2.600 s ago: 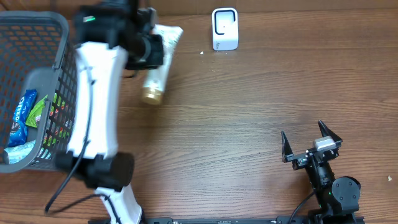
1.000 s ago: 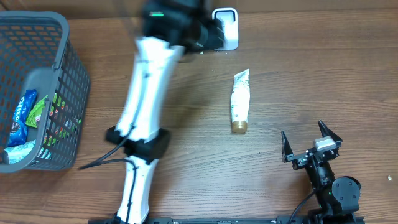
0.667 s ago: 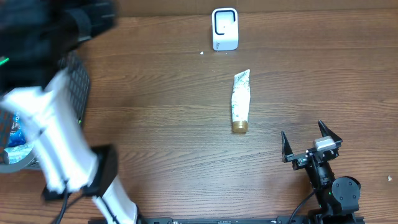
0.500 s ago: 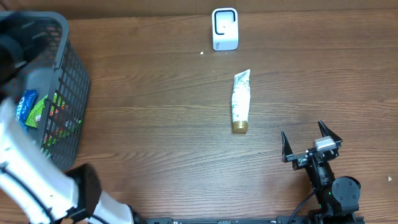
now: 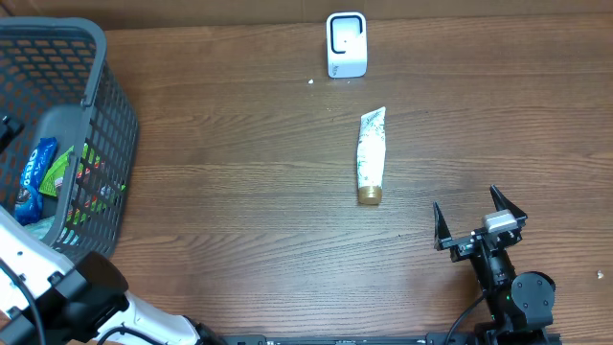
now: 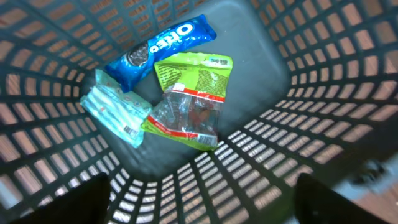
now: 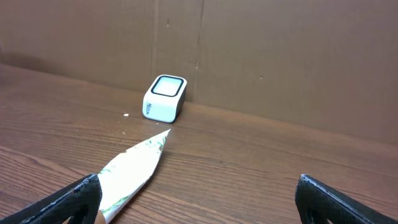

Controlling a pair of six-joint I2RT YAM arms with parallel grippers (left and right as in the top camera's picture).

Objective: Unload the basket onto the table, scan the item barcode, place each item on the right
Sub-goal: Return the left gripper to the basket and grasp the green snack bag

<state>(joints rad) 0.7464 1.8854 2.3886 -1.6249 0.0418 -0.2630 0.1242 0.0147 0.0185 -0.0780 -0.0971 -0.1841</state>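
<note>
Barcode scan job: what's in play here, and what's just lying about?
In play: scanner, basket, Oreo pack, green packet, blue pack, left fingers open over the basket.
Lying about: tube on the table, right fingers open, holding nothing.

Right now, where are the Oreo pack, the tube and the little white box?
Oreo pack (image 6: pixel 163 45): left wrist view, middle of the blue wrapper.
tube (image 5: pixel 370 153): overhead view, middle of its body.
white box (image 5: pixel 346 43): overhead view, its top face.
</note>
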